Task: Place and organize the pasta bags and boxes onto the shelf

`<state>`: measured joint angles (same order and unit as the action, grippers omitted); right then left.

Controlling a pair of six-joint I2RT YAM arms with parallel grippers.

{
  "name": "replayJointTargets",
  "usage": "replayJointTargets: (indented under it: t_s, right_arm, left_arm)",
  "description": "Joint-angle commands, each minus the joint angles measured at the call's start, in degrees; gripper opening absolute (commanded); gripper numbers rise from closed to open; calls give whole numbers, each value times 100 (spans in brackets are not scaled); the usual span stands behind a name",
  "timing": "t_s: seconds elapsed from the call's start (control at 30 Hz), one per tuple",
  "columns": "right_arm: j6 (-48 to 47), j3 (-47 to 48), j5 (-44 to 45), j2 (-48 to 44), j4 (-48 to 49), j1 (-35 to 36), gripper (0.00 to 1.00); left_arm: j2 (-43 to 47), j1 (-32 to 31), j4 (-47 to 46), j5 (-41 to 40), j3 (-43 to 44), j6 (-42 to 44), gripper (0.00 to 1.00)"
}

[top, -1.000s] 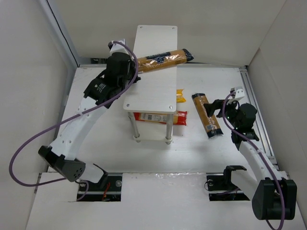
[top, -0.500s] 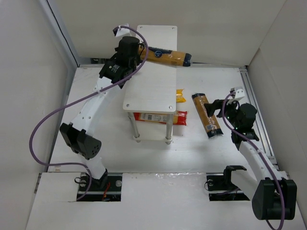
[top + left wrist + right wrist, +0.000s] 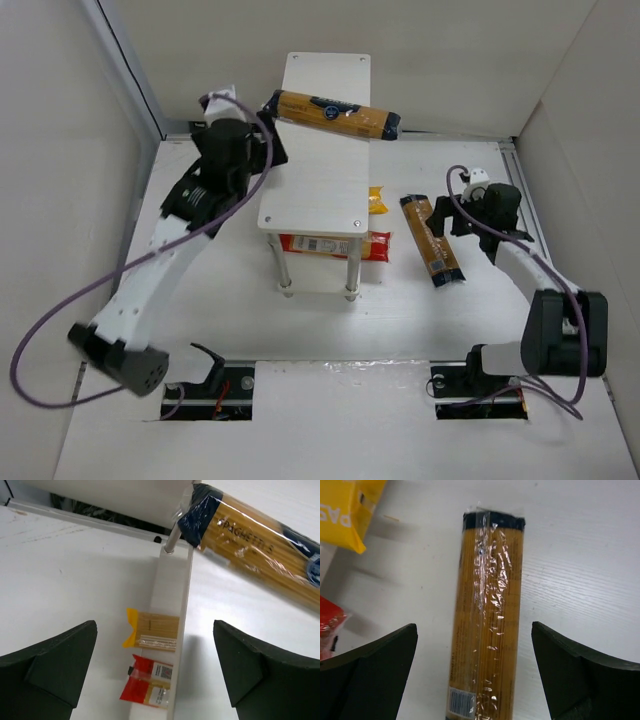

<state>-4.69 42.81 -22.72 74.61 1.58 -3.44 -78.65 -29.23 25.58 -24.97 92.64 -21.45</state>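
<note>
The right gripper [image 3: 474, 630], jaws spread wide and empty, is hovering over a long golden-brown cellophane spaghetti pack [image 3: 489, 605] lying on the white table [image 3: 450, 320] right of the whitish two-level shelf [image 3: 318, 190], its length seemingly running parallel to the jaw faces.

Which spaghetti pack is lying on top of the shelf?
The golden-brown pack across the far end of the shelf; the other golden one lies on the table.
</note>
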Motion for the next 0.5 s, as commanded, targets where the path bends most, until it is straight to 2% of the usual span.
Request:
replayJointTargets:
  t_s: [0.0,0.1,0.17,0.2,0.33,0.4,0.47]
  right_arm:
    - [-629,605,-557,851,-782,-25,100]
    - [-832,957,-436,1555,-1081,89,100]
    - [-832,1141,-76,1828,-1195,255,100]
    - [-832,1142,91,1890,-1283,335,100]
    - [-691,1387,1075,2083,-1573,590,97]
    - [-622,1388,1252,2084,-1574,739,99]
    - [-621,1502,1540,2084,-1862,827,99]
  left_arm:
    - [1473,-91,-598,133,-771,-96,100]
    - [2274,-91,-582,-199,-1483,-498,100]
    - [2520,-91,-14,-551,-1652,-885,100]
    - [2521,-91,234,-1057,-1809,-1131,100]
    - [2601,-13,965,-2087,-2450,-2150,100]
    - [2391,267,941,-1908,-2592,-2355,100]
    - [2136,891,686,-1144,-2812,-2180,100]
